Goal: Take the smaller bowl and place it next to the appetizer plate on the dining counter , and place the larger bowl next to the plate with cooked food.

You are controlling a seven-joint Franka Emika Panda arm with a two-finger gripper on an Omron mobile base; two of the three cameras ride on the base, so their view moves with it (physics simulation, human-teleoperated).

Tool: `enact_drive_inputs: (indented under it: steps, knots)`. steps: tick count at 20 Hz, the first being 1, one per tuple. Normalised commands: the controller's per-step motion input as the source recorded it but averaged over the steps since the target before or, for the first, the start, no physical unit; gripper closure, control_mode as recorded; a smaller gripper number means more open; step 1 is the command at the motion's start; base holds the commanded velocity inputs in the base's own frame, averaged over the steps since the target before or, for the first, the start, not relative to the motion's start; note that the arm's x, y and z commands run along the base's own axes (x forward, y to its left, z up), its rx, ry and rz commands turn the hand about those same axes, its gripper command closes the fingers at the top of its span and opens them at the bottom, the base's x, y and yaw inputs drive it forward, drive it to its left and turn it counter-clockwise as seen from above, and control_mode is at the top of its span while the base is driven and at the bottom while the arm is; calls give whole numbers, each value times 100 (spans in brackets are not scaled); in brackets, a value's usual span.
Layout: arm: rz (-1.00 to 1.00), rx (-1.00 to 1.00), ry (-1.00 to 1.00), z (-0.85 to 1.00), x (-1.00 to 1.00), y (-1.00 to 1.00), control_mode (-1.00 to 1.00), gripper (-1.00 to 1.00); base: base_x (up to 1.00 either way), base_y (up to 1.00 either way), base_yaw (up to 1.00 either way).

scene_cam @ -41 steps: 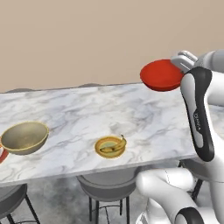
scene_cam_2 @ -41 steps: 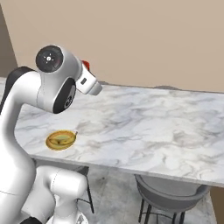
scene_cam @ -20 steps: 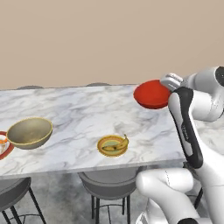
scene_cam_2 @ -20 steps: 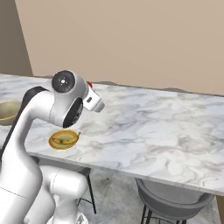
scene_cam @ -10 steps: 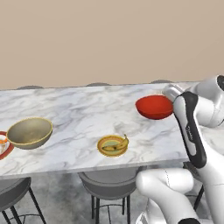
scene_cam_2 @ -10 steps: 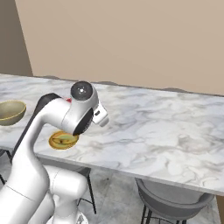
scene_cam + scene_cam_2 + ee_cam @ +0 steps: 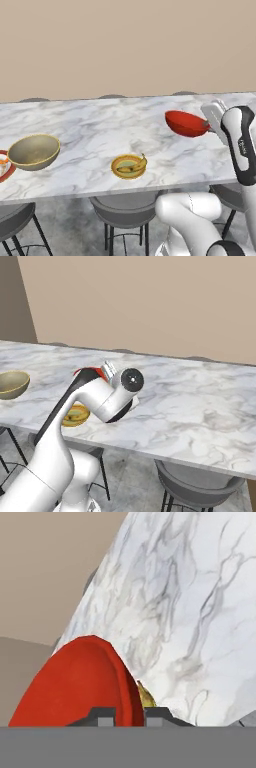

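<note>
Evidently the smaller bowl (image 7: 187, 123) was gripped by its rim in the closed pincer (image 7: 129, 714), held tilted above the desk (image 7: 95, 130), well right of the appetizer plate (image 7: 129, 166). Released there, it could be dropped edge-first, rolled away, or left too far from that plate.

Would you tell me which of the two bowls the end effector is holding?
The small glossy red bowl, gripped at its rim by the end effector; the larger olive-tan bowl sits free on the marble counter.
</note>
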Motion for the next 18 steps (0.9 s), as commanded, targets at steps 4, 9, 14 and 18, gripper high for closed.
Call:
enact_drive_inputs:
  steps: [4, 9, 14, 18]
  knots:
    - [0, -19, -13, -29, 0, 3, -100, 100, 0, 0, 0]
    - [0, -26, -15, -33, 15, 13, -100, 100, 0, 0, 0]
    - [0, -11, -3, -16, 21, 19, -100, 100, 0, 0, 0]
    - [0, -3, 0, -16, 23, 13, -100, 100, 0, 0, 0]
